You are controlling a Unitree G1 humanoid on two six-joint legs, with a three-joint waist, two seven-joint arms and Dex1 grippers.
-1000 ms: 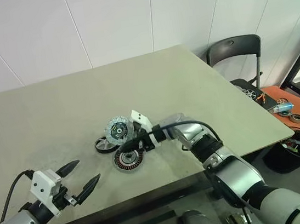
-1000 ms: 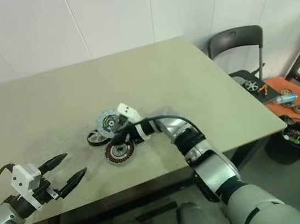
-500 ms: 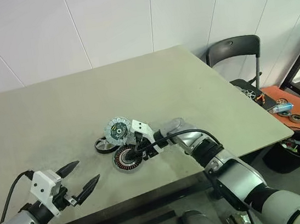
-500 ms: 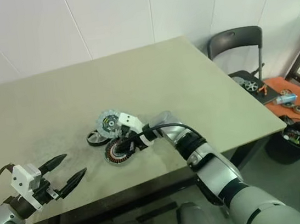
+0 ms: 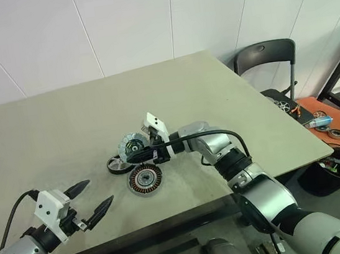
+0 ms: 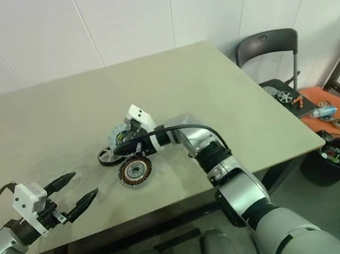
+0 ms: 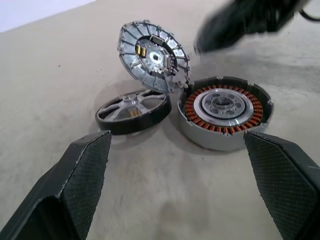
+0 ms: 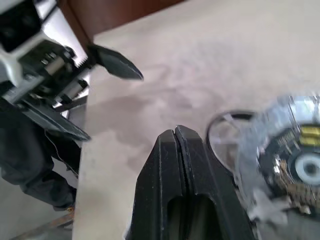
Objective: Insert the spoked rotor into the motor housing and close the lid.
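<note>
Beige counter (image 5: pixel 45 131): spoked rotor (image 7: pixel 131 110) flat beside motor housing (image 7: pixel 225 111), lid (image 7: pixel 153 55) tilted on both. Right gripper (image 5: pixel 135 158) fingers clenched empty nr lid; left gripper (image 5: pixel 92 200) fingers spread, apart. Shift lid off w/o dragging rotor.

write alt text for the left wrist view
A copper-wound motor housing sits on a beige table, with a black spoked rotor lying flat beside it and the lid propped on edge behind them. Two open black fingers frame the parts.
</note>
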